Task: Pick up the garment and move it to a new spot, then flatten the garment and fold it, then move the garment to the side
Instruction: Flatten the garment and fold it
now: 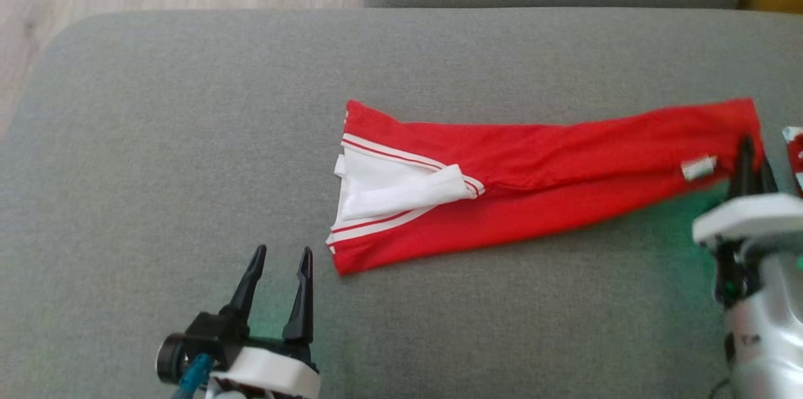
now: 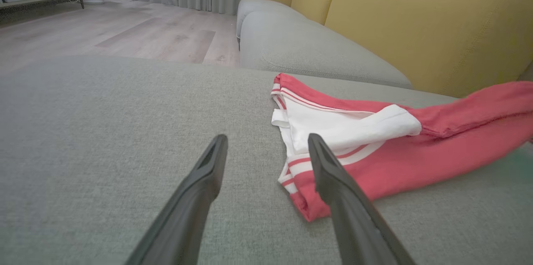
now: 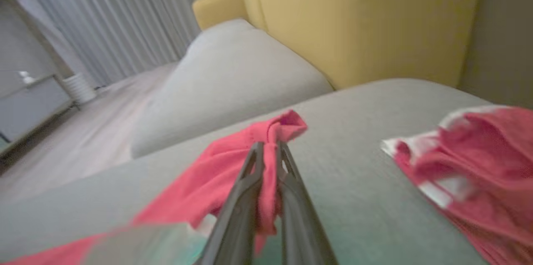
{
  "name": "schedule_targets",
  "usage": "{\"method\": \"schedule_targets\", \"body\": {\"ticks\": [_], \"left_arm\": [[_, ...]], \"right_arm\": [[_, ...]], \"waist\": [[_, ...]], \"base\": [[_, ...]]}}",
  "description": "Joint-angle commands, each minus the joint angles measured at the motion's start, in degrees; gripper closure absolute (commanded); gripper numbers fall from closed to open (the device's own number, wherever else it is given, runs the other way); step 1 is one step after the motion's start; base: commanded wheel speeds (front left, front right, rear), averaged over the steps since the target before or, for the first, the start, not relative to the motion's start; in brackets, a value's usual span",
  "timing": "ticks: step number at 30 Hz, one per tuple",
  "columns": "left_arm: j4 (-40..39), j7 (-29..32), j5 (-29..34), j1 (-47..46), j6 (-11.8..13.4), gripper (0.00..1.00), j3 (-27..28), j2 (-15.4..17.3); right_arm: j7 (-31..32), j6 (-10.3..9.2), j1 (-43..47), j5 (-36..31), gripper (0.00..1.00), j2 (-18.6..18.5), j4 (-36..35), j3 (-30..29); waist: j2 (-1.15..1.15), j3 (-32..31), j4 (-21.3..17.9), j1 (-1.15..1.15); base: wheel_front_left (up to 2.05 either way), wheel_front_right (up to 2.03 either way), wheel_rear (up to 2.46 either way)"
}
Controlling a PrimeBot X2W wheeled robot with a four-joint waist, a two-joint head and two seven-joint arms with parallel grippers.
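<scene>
While the right gripper (image 3: 268, 146) pinches the red-and-white cloth garment (image 1: 533, 198) at its right end, lift gently; left gripper (image 1: 282, 251) gapes wide.

The garment (image 1: 533, 198) is looking like thin soft cloth, matt red with white trim, creasing easily. The grey sofa seat (image 1: 188, 135) is showing coarse woven fabric, matt, slightly rough. The fingers (image 2: 345, 206) are reading as dark matt plastic, smooth. The white wrist casing (image 1: 746, 220) is looking like glossy plastic. The floor (image 2: 125, 36) is showing pale wood grain with a low sheen. The yellow backrest (image 2: 416, 27) is looking like matt textile.
</scene>
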Motion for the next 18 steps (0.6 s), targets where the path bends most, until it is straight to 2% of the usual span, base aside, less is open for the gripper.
{"method": "schedule_targets", "body": {"ticks": [1,6,7,8,9,13,18], "left_arm": [[-1.4,-0.5,-0.7,0.1,0.0,0.00,1.3,0.0],[-1.0,-0.5,-1.4,0.8,0.2,0.00,0.4,0.0],[-1.0,-0.5,-1.4,0.8,0.2,0.00,0.4,0.0],[-0.8,-0.5,-1.7,0.8,0.0,0.00,-0.4,0.0],[-0.8,-0.5,-1.7,0.8,0.0,0.00,-0.4,0.0],[-0.8,-0.5,-2.2,0.7,0.0,0.00,-2.1,0.0],[-0.5,-0.5,-2.4,1.2,0.1,0.00,-3.7,0.0]], "right_arm": [[-0.5,-0.05,-0.2,2.0,1.00,0.8,-6.7,5.4],[-0.5,-0.05,1.2,7.1,1.00,2.2,-16.9,19.3],[-0.5,-0.05,1.2,7.1,1.00,2.2,-16.9,19.3],[-0.5,-0.05,1.5,8.7,1.00,2.7,-18.3,25.5],[-0.5,-0.05,1.5,8.7,1.00,2.7,-18.3,25.5],[-0.5,-0.05,1.2,11.6,1.00,3.9,-17.9,34.2],[-0.6,-0.05,-0.5,12.7,1.00,5.5,-14.4,38.6]], "waist": [[0.00,-0.6,1.1,0.00],[0.00,-1.3,4.6,0.00],[0.00,-1.3,4.6,0.00],[0.00,-1.6,6.7,0.00],[0.00,-1.6,6.7,0.00],[0.00,-2.0,11.3,0.00],[0.00,-1.9,16.2,0.00]], "base": [[0.00,0.00,0.00],[0.00,0.00,0.00],[0.00,0.00,0.00],[0.00,0.00,0.00],[0.00,0.00,0.00],[0.00,0.00,0.00],[0.00,0.00,0.00]]}}
